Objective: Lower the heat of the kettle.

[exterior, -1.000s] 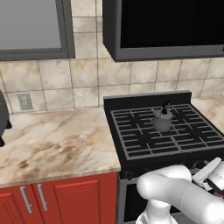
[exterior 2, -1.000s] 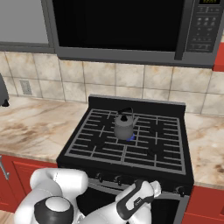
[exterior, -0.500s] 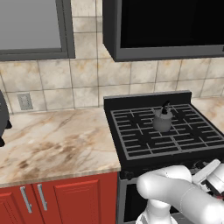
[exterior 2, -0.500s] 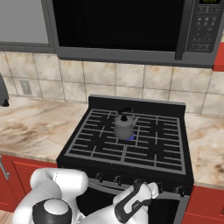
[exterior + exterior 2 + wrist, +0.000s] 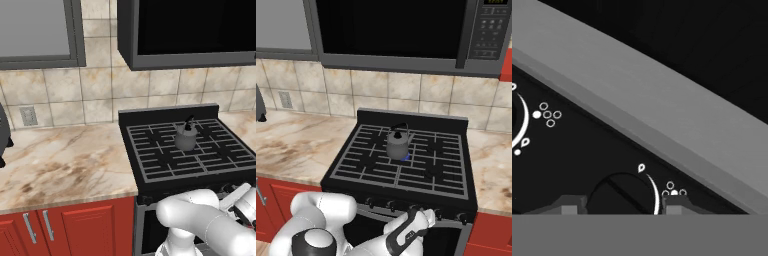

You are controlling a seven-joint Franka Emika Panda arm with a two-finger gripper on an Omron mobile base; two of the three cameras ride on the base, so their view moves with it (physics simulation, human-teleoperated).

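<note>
The small grey kettle with its black handle stands on the stove grate over the centre burner, and a bit of blue flame shows under it. Low at the stove's front panel, my gripper is up against the row of black knobs. In the hand view a round black knob with a white dial arc sits between my two fingertips, which are open around it.
Another knob's dial marks lie to the left on the panel, under the stove's grey front edge. A microwave hangs above the stove. Marble counter runs to the left, over red cabinet doors.
My hand has crept slightly left and down along the knob panel. The kettle and flame are unchanged.
</note>
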